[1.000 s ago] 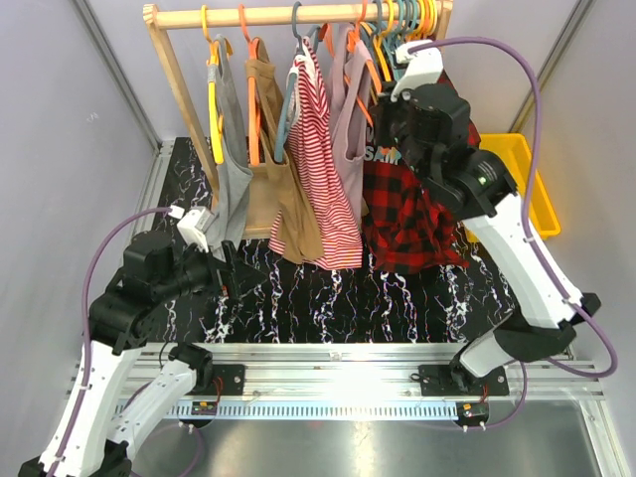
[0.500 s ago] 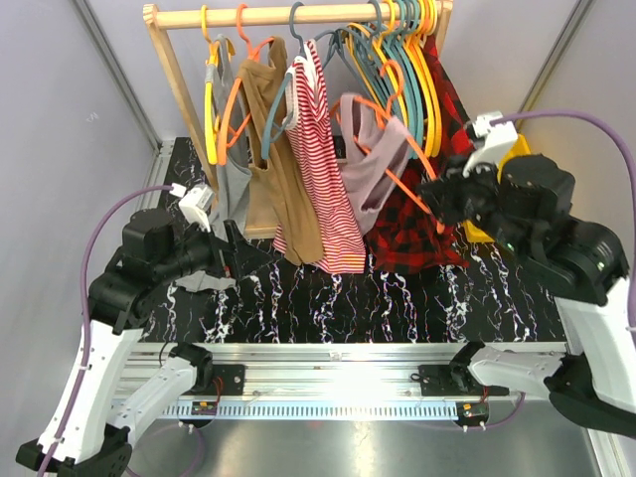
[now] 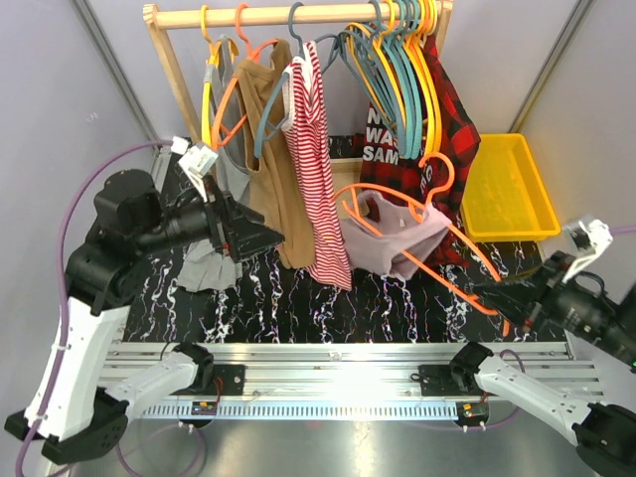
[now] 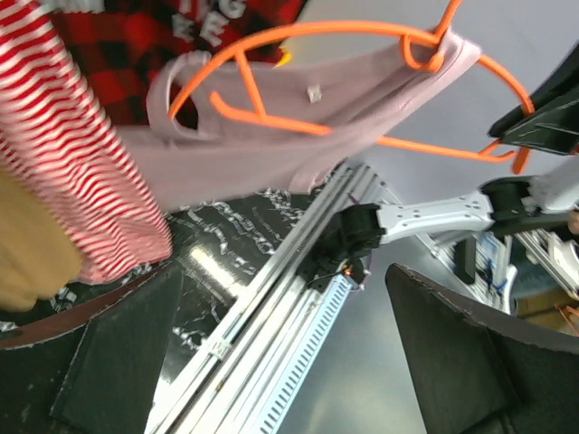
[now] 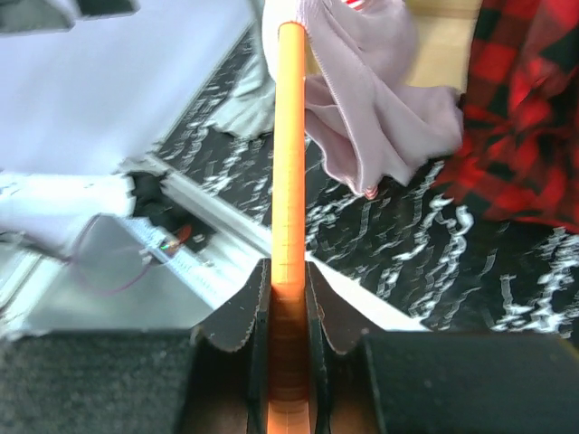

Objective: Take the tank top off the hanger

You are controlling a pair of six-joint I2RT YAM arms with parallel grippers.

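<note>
Hanger work is showing from above. The right gripper (image 3: 497, 296) is pinching one end of the orange hanger (image 3: 442, 253), which is hanging clear of the rail (image 3: 268, 15) and over the table (image 3: 298, 298). The mauve tank top (image 3: 393, 237) is draped on it, not yet off. The left gripper (image 3: 263, 237) is pointing toward it from beside the striped top (image 3: 318, 179).

From the left wrist, the left gripper (image 4: 282, 298) is standing spread with nothing between its fingers. The tank top (image 4: 298, 127) is hanging ahead, strung on the orange hanger (image 4: 335, 32), with the striped top (image 4: 81, 154) crowding in at the left.

From the right wrist, the right gripper (image 5: 289, 271) is pressing together on the orange hanger (image 5: 289, 136). The tank top (image 5: 371, 108) is bunching at its far end, near the plaid shirt (image 5: 516, 117).

That thin bar is risking a twist in the pinch, since the cloth's weight is sitting far out. The left gripper is also risking a catch on the striped top, or a strap snagging as it pulls.
</note>
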